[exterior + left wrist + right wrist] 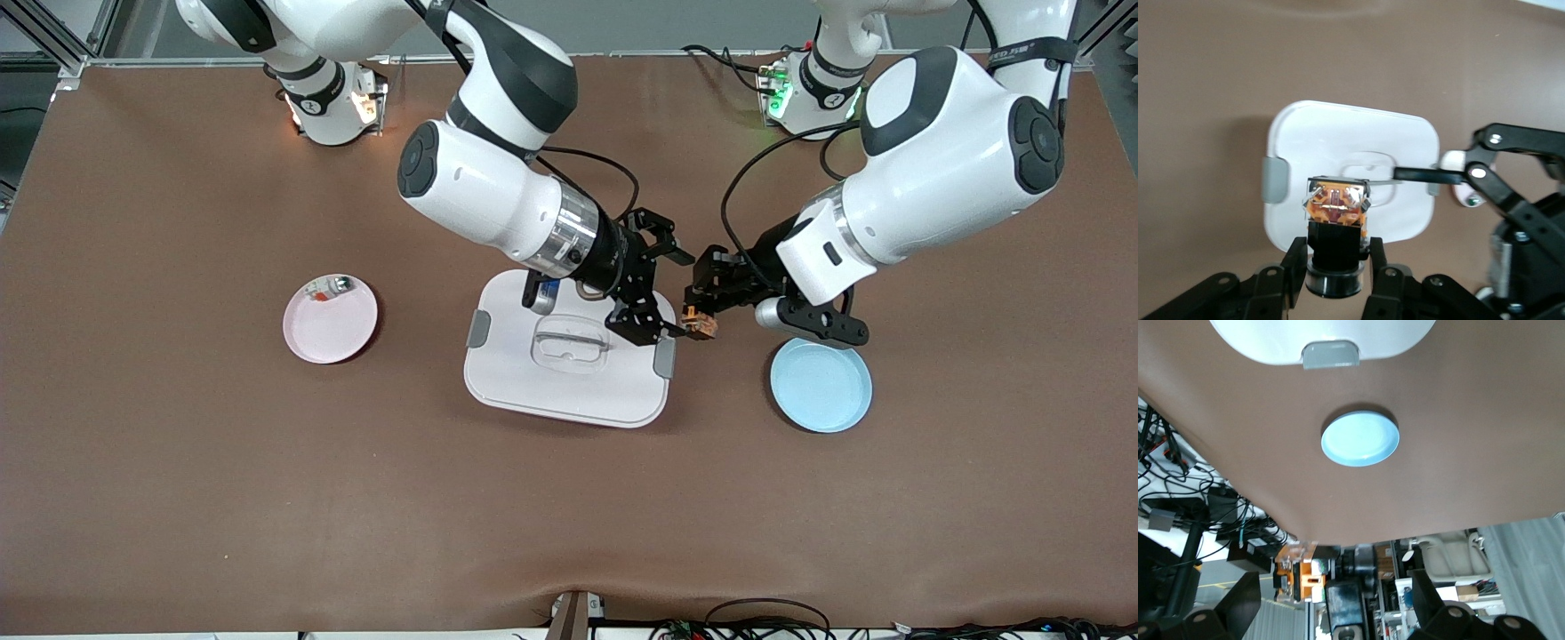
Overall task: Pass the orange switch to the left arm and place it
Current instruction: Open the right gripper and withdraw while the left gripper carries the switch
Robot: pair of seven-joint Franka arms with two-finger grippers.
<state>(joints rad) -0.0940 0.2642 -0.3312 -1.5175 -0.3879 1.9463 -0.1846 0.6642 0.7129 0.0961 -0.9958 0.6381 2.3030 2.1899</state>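
A brown tabletop (178, 489) fills the frame, the white box (569, 356) at centre between a pink plate (330, 318) and a blue plate (820, 384). Just right of centre, the left gripper (702, 311) is clamped on the orange switch (699, 322), held in the air beside the box's latch edge. The right gripper (662, 289), fingers spread apart, hangs over the box, immediately beside the switch and level with it, so the switch lies toward the blue plate from it.
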